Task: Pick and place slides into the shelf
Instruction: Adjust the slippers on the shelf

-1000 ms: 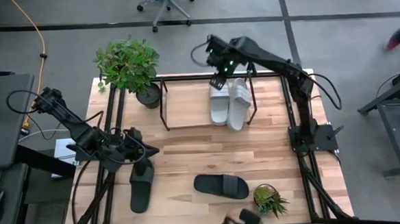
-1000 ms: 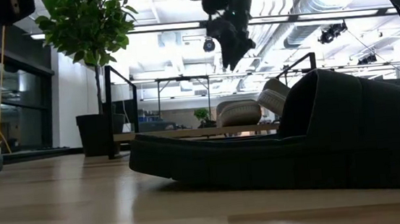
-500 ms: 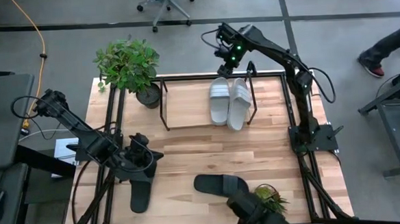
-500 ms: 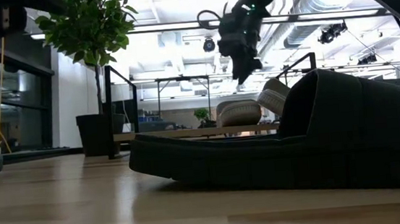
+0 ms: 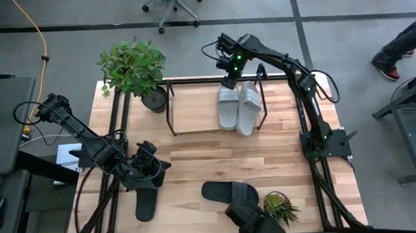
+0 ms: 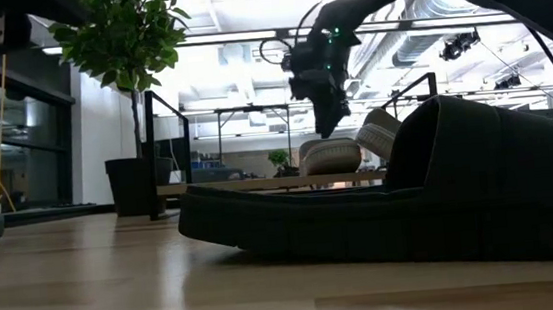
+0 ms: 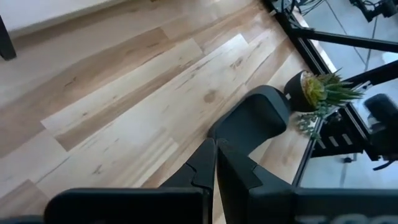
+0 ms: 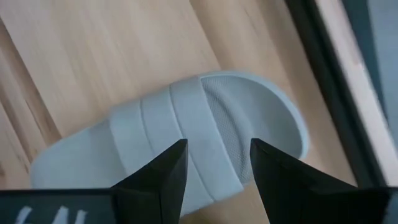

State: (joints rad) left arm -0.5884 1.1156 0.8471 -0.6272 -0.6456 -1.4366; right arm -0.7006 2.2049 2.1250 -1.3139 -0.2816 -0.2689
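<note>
Two light grey slides (image 5: 228,107) (image 5: 249,107) lie side by side on the shelf's (image 5: 193,110) wood board, at its right end. My right gripper (image 8: 214,165) hangs open just over the left grey slide (image 8: 205,118), one finger over its strap, the other over the opening beside it, pointing down. In the low view that gripper (image 6: 326,121) is a little above the grey slides (image 6: 332,155). One black slide (image 5: 147,198) lies on the table near the left edge, another (image 5: 226,192) at the near middle. My left gripper (image 5: 153,166) hovers shut beyond the left black slide.
A big potted plant (image 5: 133,67) stands at the shelf's far left corner. Near the front edge is a small plant (image 5: 278,205), and a dark object (image 5: 255,221) overlaps the middle black slide's near end. Bare wood lies between shelf and black slides.
My right gripper has come down toward the left grey slide in the shelf, staying open. My left gripper has sunk a little, shifted toward the near edge and rolled, still shut. A person's leg has come into view beyond the table's right side.
</note>
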